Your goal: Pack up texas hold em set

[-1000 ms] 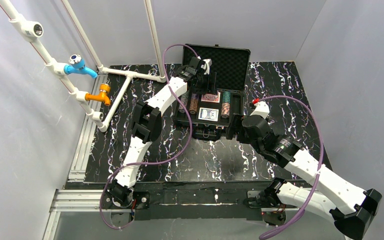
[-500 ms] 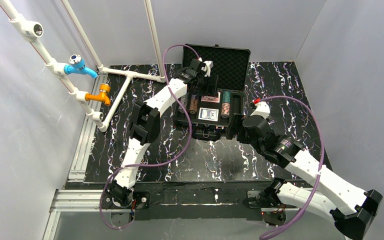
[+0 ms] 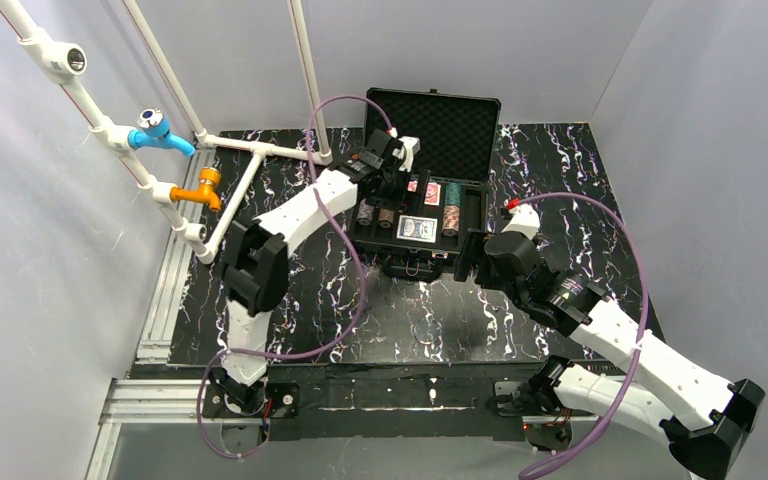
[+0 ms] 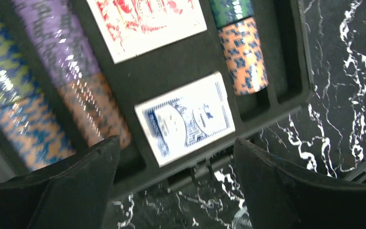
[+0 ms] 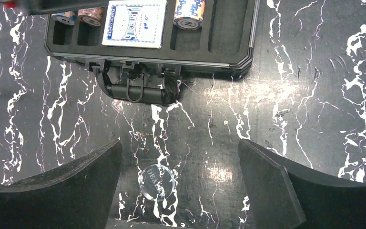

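The black briefcase lies open, its foam-lined lid standing up at the back. Inside it lie a red-backed deck, a blue-backed deck and rows of striped poker chips. My left gripper hovers open above the case's left-front part, nothing between its fingers. In the top view it sits over the case's left side. My right gripper is open and empty above the table, just in front of the case handle.
A clear round dealer button lies on the black marbled table between my right fingers. White pipes with a blue tap and an orange tap stand at the back left. Grey walls enclose the table.
My left gripper has opened wider and drawn back to the left, away from the red-backed deck, which stays in the case. The left elbow swung left. The right arm has not moved.
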Controlling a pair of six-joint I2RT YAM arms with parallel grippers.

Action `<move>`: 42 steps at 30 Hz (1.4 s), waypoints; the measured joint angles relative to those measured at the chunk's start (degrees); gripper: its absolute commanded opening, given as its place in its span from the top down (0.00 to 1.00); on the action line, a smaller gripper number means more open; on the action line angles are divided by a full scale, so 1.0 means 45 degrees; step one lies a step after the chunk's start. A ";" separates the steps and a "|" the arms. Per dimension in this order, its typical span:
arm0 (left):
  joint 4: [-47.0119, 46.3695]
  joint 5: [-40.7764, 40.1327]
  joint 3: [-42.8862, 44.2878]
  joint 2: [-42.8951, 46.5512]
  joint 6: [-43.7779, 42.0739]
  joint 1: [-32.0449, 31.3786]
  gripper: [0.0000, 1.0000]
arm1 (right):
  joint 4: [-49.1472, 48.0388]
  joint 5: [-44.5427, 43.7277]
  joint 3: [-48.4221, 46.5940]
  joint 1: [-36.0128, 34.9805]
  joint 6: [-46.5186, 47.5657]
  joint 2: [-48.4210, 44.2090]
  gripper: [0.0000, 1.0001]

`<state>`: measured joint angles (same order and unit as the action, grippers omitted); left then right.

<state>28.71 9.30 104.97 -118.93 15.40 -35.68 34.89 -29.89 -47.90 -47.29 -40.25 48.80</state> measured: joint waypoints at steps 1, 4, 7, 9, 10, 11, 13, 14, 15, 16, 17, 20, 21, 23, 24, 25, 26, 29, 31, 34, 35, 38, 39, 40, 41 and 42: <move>0.0019 -0.0097 -0.0413 0.0510 -0.0044 -0.0029 0.08 | 0.0034 0.0005 0.0000 0.0000 0.0000 0.0000 0.02; 0.0151 -0.0549 -0.1540 0.2302 -0.0321 -0.0063 0.03 | 0.0092 0.0053 0.0000 0.0000 0.0005 0.0000 0.02; 0.0525 -0.1302 -0.1928 0.3667 -0.0665 -0.0063 0.02 | 0.0185 0.0175 0.0000 0.0000 0.0005 0.0010 0.02; 0.0826 -0.1919 -0.2074 0.4459 -0.0923 -0.0063 0.02 | 0.0204 0.0291 0.0000 0.0000 0.0005 0.0049 0.02; 0.0889 -0.2244 -0.2234 0.4852 -0.1035 -0.0063 0.02 | 0.0204 0.0350 0.0005 0.0000 0.0010 0.0092 0.02; 0.0884 -0.2482 -0.2453 0.5202 -0.1098 -0.0063 0.02 | 0.0199 0.0369 0.0010 0.0000 0.0024 0.0151 0.02; 0.0845 -0.2963 -0.3240 0.6086 -0.1166 -0.0049 0.02 | 0.0199 0.0447 0.0019 0.0000 0.0044 0.0335 0.02; 0.0772 -0.3143 -0.3706 0.6523 -0.1195 -0.0034 0.02 | 0.0199 0.0486 0.0024 0.0000 0.0049 0.0442 0.02; 0.0733 -0.3274 -0.4090 0.6849 -0.1234 -0.0034 0.02 | 0.0194 0.0549 0.0029 0.0000 0.0053 0.0568 0.02; 0.0656 -0.3424 -0.4512 0.7184 -0.1307 -0.0034 0.02 | 0.0175 0.0617 0.0053 0.0000 0.0063 0.0661 0.02; 0.0607 -0.3599 -0.4920 0.7495 -0.1409 -0.0034 0.02 | 0.0078 0.0709 0.0131 0.0000 0.0087 0.0753 0.02; 0.0369 -0.4070 -0.5819 0.8102 -0.1778 -0.0034 0.02 | -0.0194 0.1093 0.0554 0.0000 0.0209 0.0971 0.02; 0.0287 -0.4235 -0.6037 0.8252 -0.1904 -0.0034 0.02 | -0.0223 0.1214 0.0631 0.0000 0.0248 0.1078 0.02; 0.0170 -0.4537 -0.6251 0.8490 -0.2113 -0.0034 0.02 | -0.0267 0.1491 0.0675 0.0000 0.0287 0.1433 0.02; 0.0102 -0.4702 -0.6280 0.8602 -0.2205 -0.0034 0.02 | -0.0321 0.1603 0.0680 0.0000 0.0282 0.1617 0.02; 0.0015 -0.4896 -0.6295 0.8728 -0.2302 -0.0034 0.02 | -0.0359 0.1700 0.0685 0.0000 0.0282 0.1768 0.02; -0.0078 -0.5090 -0.6319 0.8893 -0.2361 -0.0034 0.02 | -0.0408 0.1836 0.0699 0.0000 0.0277 0.1889 0.02; -0.0476 -0.5629 -0.6601 0.9593 -0.2589 -0.0034 0.02 | -0.0593 0.2293 0.0845 0.0000 0.0282 0.2084 0.02; -0.0695 -0.5872 -0.6810 1.0030 -0.2701 -0.0034 0.02 | -0.0612 0.2565 0.0874 -0.0024 0.0296 0.2244 0.02; -0.0918 -0.6149 -0.6839 1.0297 -0.2827 -0.0034 0.02 | -0.0612 0.2759 0.0874 -0.0092 0.0330 0.2579 0.02; -0.0986 -0.6217 -0.6839 1.0307 -0.2861 -0.0034 0.02 | -0.0583 0.2803 0.0865 -0.0121 0.0330 0.2730 0.02; -0.1156 -0.6421 -0.6965 1.0312 -0.2909 -0.0034 0.02 | -0.0471 0.2929 0.0860 -0.0253 0.0335 0.3177 0.02; -0.1195 -0.6499 -0.7033 1.0312 -0.2953 -0.0034 0.02 | -0.0442 0.2963 0.0860 -0.0321 0.0335 0.3293 0.02; -0.1248 -0.6552 -0.7106 1.0312 -0.2963 -0.0034 0.02 | -0.0427 0.2982 0.0855 -0.0403 0.0335 0.3405 0.02; -0.1263 -0.6615 -0.7174 1.0312 -0.3007 -0.0034 0.02 | -0.0413 0.2982 0.0840 -0.0495 0.0335 0.3507 0.02; -0.1263 -0.6649 -0.7198 1.0307 -0.3036 -0.0034 0.02 | -0.0393 0.2968 0.0806 -0.0617 0.0330 0.3628 0.02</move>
<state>23.03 -20.62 72.58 -72.55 1.74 -35.83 33.12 -16.53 -44.27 -50.06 -38.76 65.12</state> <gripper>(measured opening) 0.982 0.981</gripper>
